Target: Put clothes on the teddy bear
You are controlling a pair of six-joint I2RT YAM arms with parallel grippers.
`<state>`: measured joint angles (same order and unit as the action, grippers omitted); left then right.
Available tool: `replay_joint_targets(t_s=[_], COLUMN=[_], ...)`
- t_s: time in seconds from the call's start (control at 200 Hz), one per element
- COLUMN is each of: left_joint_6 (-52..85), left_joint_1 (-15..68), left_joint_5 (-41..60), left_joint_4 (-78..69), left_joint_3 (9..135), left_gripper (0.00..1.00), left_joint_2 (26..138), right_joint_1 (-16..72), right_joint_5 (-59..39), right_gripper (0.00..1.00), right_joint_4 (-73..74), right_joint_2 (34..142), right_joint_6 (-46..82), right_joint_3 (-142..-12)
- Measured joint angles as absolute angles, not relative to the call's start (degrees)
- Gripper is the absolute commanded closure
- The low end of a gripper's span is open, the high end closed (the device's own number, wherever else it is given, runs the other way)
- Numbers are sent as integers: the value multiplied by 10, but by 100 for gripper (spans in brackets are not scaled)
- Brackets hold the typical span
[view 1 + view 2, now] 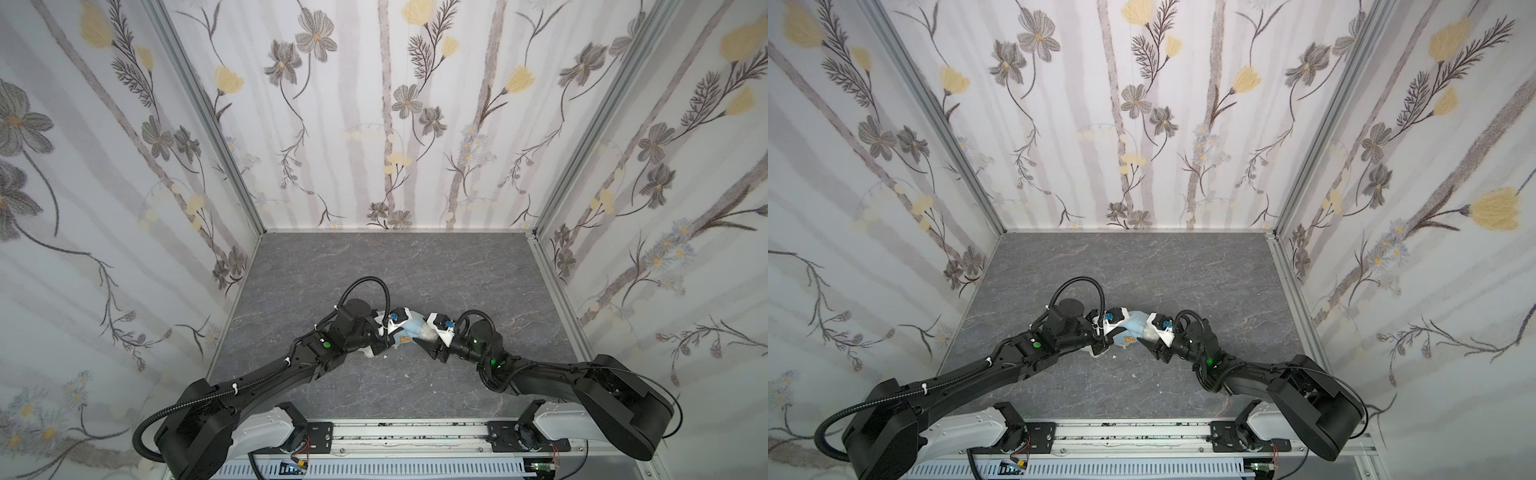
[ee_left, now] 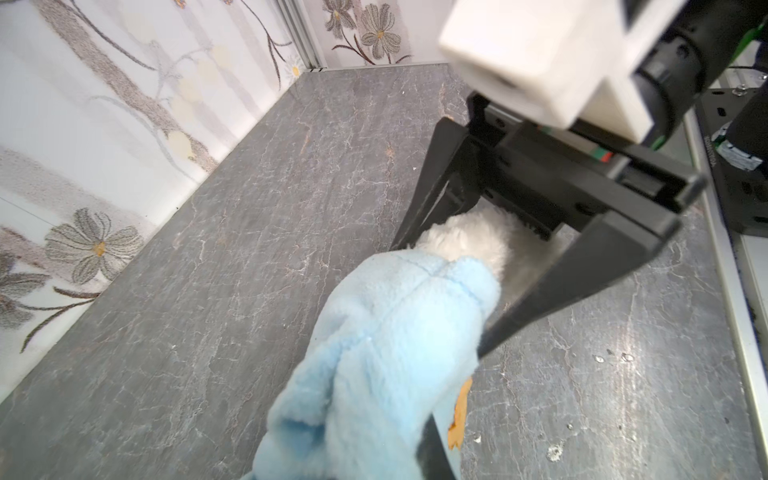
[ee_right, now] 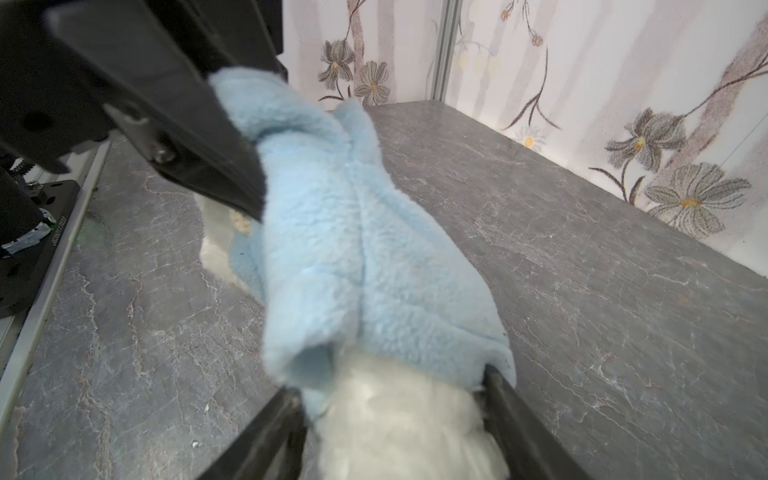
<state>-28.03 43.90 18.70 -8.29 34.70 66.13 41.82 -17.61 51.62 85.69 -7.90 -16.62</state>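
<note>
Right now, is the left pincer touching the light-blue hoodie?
Touching. The right wrist view shows the left pincer shut, with its black tips pinching a bunched fold of the hoodie and no gap between them.

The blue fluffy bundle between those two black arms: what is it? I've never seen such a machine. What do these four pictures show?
This is a robot with a left arm and a right arm, each ending in a two-fingered gripper. Two pictures look down on the whole scene from overhead; the other two come from cameras on the wrists, hence the close-ups. Held up above the grey table is a white teddy bear with a light-blue hoodie partly over it: that is your bundle. The left gripper is pinched shut on the hoodie; the right gripper is open, its fingers either side of the bear's bare fur.
</note>
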Motion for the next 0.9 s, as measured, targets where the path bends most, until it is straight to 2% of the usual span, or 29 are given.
replay_joint_targets(t_s=[0.125,0.32,0.425,0.485,0.56,0.699,0.789,0.904], left_joint_6=[-280,-282,-286,-290,-299,-313,-317,-319], left_joint_1=[447,457,465,472,485,504,505,500], left_joint_5=[178,157,140,121,88,58,58,47], left_joint_4=[-89,-96,-97,-96,-101,-104,-97,-72], left_joint_3=[341,340,341,343,344,341,335,339], left_gripper=[90,85,72,69,60,43,38,37], left_joint_2=[660,667,673,675,674,653,623,581], right_joint_1=[418,416,416,414,409,398,397,397], right_joint_5=[-177,-195,-206,-208,-209,-218,-222,-223], right_gripper=[59,62,71,75,81,86,88,89], right_joint_4=[540,600,636,655,670,703,720,717], right_joint_2=[875,900,914,928,940,959,959,946], right_joint_6=[-55,2,41,67,103,166,178,165], right_joint_3=[-170,-160,-156,-156,-156,-152,-140,-131])
